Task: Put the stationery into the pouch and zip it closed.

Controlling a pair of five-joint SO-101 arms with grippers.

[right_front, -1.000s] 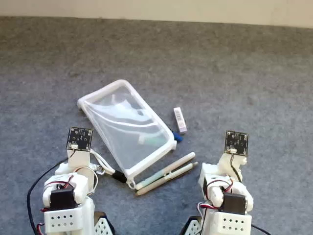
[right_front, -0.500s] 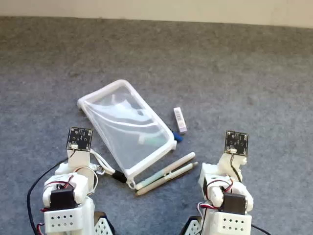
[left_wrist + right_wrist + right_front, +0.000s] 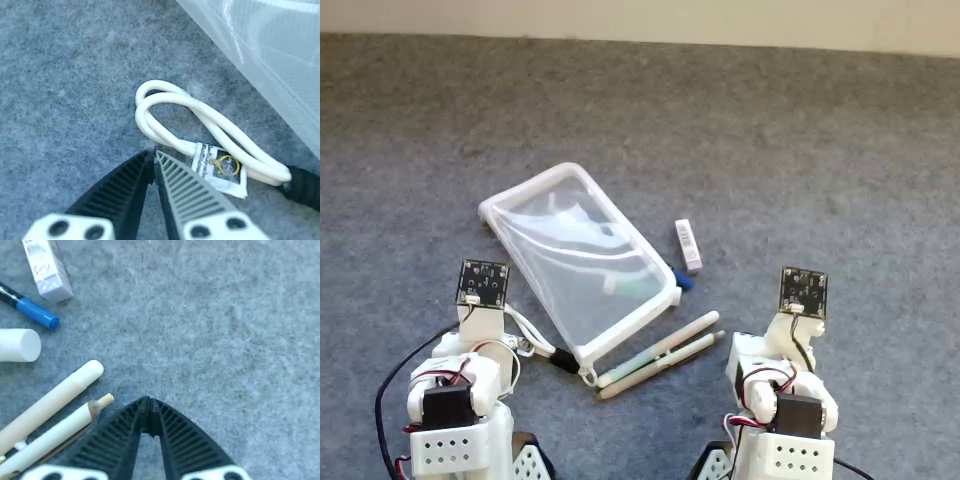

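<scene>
Evidently nothing is changing: left hand (image 3: 153, 156) and right hand (image 3: 148, 405) are staying closed and empty, the pouch (image 3: 578, 265) is lying on the worktop (image 3: 820, 150) with pens (image 3: 660, 355) just beside it, so packing is not starting yet.

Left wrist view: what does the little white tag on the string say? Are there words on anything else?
Small white paper tag on the white cord loop: dark print beside a yellow ring sign, too small to read.
Small white rectangular box beside the blue pen cap: dark print, too blurred to read.
</scene>
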